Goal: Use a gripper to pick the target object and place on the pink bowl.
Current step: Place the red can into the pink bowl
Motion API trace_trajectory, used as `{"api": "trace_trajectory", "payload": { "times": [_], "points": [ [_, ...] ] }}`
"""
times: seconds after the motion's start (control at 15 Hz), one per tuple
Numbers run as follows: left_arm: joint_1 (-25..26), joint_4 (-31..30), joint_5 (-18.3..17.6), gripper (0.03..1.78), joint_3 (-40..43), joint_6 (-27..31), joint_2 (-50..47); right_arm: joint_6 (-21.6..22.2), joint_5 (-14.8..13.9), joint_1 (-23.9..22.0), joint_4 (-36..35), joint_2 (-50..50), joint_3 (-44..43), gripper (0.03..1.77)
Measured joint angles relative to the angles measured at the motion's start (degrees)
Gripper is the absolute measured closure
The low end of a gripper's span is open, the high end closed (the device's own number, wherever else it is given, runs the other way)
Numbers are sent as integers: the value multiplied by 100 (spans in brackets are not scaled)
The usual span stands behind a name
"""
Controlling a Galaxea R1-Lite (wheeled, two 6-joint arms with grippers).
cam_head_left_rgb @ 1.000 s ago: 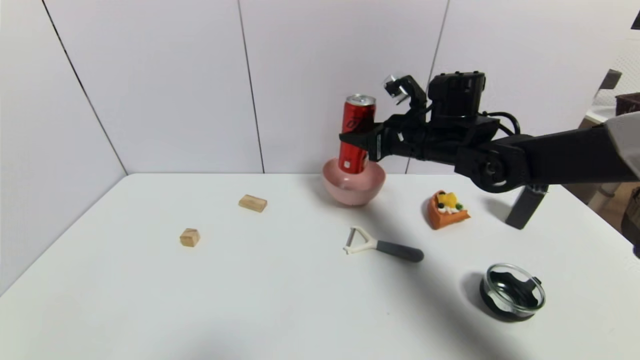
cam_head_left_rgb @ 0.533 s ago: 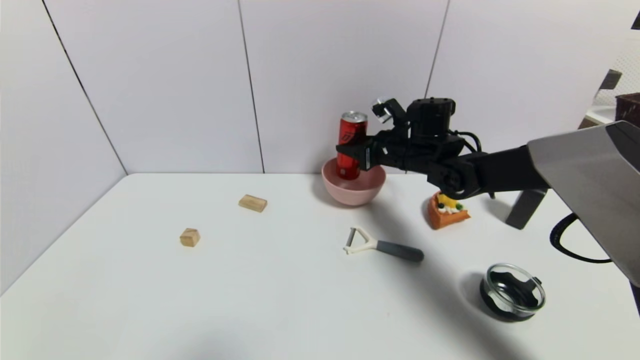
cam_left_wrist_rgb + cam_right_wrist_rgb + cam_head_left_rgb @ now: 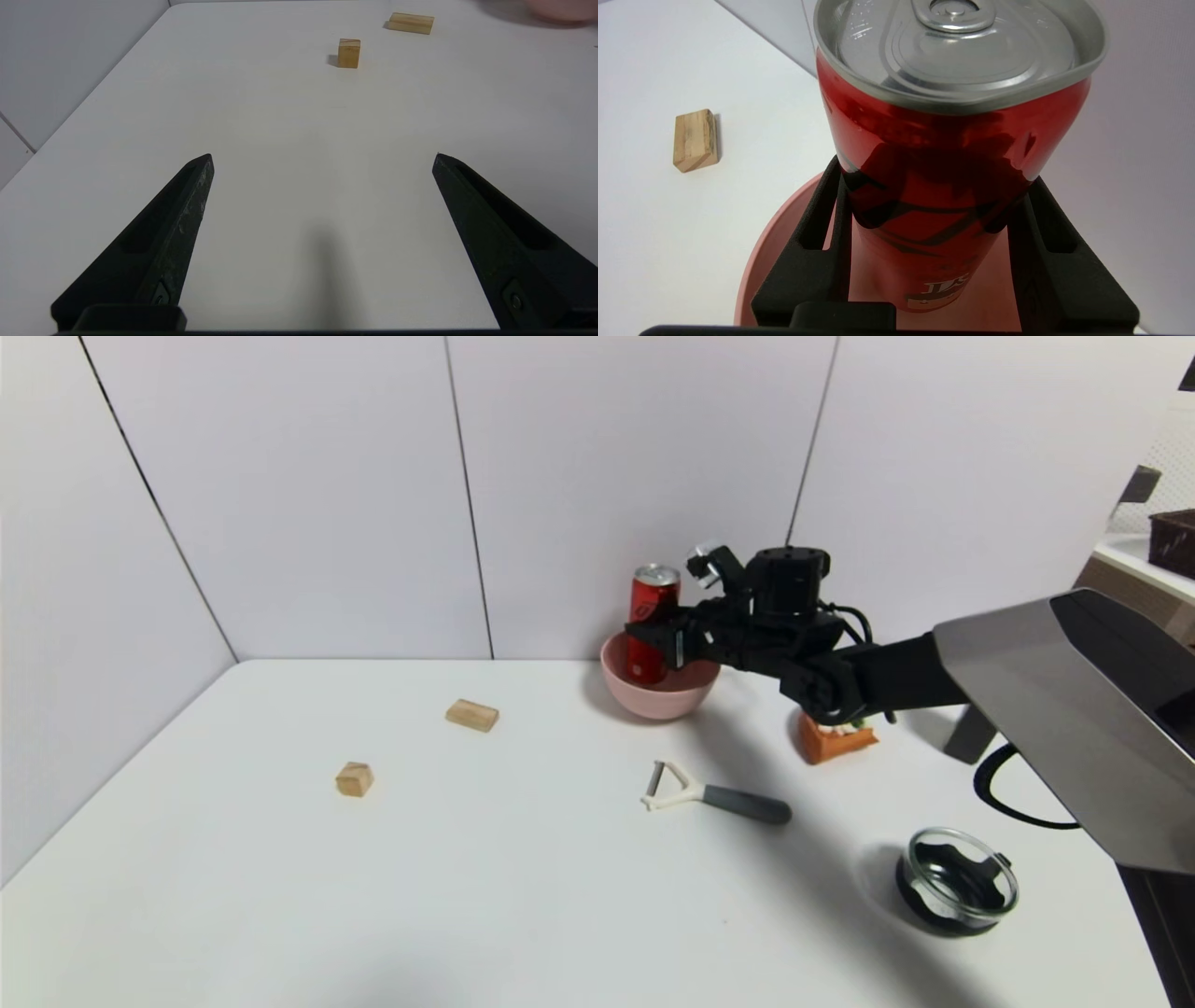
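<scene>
The red can [image 3: 653, 601] stands upright with its lower part sunk inside the pink bowl [image 3: 661, 698] at the back of the table. My right gripper [image 3: 648, 635] is shut on the can's middle, reaching in from the right. In the right wrist view the black fingers [image 3: 817, 242] clamp both sides of the can [image 3: 952, 140], with the bowl's rim [image 3: 777, 247] below. Whether the can's base touches the bowl is hidden. My left gripper [image 3: 322, 157] hovers open over bare table, out of the head view.
Two wooden blocks [image 3: 471, 715] [image 3: 354, 778] lie at the left. A peeler [image 3: 714, 793] lies in front of the bowl. A toy cake slice [image 3: 837, 740] sits under my right arm. A glass bowl with a black base [image 3: 960, 880] stands near right.
My right arm has carried the can down and farther back, so its lower part has sunk into the pink bowl. The grip stays shut.
</scene>
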Motion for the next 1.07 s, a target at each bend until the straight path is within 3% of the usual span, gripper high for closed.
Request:
{"api": "trace_trajectory", "payload": {
  "times": [1.07],
  "points": [
    [0,0,-2,12,0,0,0,-44,15,-29,-105,107,276,90]
  ]
}}
